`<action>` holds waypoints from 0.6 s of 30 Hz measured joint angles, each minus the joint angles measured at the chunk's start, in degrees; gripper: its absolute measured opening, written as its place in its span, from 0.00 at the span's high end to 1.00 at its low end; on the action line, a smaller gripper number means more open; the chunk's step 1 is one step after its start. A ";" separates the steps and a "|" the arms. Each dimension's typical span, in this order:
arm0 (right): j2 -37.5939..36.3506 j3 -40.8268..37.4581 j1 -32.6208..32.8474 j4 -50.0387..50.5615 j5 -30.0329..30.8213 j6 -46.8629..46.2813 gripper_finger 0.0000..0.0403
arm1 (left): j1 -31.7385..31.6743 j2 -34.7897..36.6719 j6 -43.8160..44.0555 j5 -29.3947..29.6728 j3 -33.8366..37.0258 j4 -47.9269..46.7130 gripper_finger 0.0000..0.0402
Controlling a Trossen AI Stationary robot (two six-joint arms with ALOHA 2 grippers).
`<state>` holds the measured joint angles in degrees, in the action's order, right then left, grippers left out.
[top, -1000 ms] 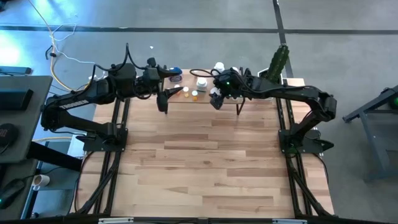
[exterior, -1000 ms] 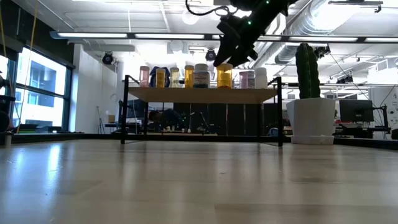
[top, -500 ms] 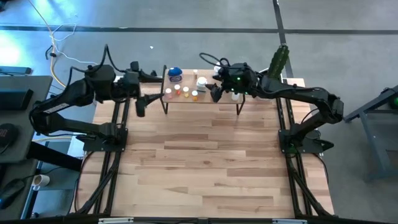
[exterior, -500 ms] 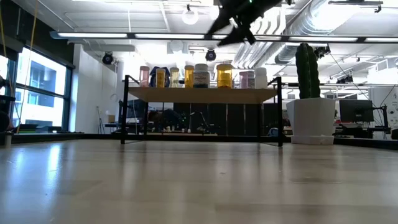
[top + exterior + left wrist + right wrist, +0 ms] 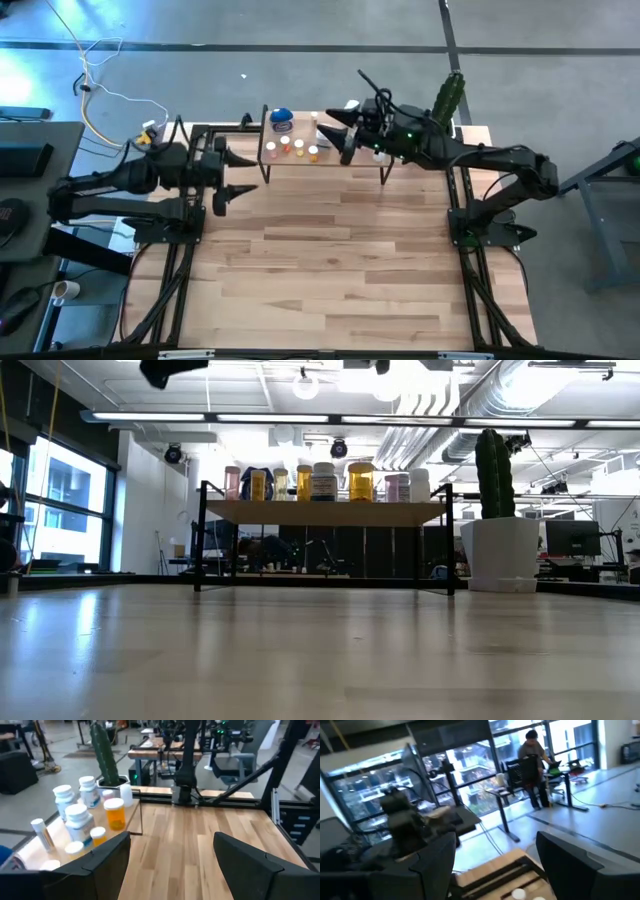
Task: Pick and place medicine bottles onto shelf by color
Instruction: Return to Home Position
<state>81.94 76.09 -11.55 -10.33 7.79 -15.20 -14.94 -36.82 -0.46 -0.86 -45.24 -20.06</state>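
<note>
Found the medicine bottles (image 5: 320,482) upright in a row on the shelf (image 5: 325,512), at the far edge of the tabletop (image 5: 330,260), set there for the colour sort. Held the left gripper (image 5: 240,175) off the shelf's left end, fingers (image 5: 95,862) apart, empty. Held the right gripper (image 5: 332,135) above the shelf, fingers (image 5: 435,860) likewise apart, empty, probably high enough to clear the bottle tops.
</note>
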 joint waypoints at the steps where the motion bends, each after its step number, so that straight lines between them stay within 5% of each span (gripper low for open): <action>1: -0.25 0.00 0.51 -0.56 -0.01 0.43 0.34 | 0.19 1.19 -0.12 0.01 1.89 1.21 0.31; 18: -13.65 0.00 2.96 4.69 -2.41 -7.81 0.34 | 0.81 18.29 5.65 -0.22 26.20 11.13 0.31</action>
<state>68.29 76.09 -8.59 -5.64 5.38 -23.01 -14.13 -18.53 5.19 -1.08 -19.03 -8.93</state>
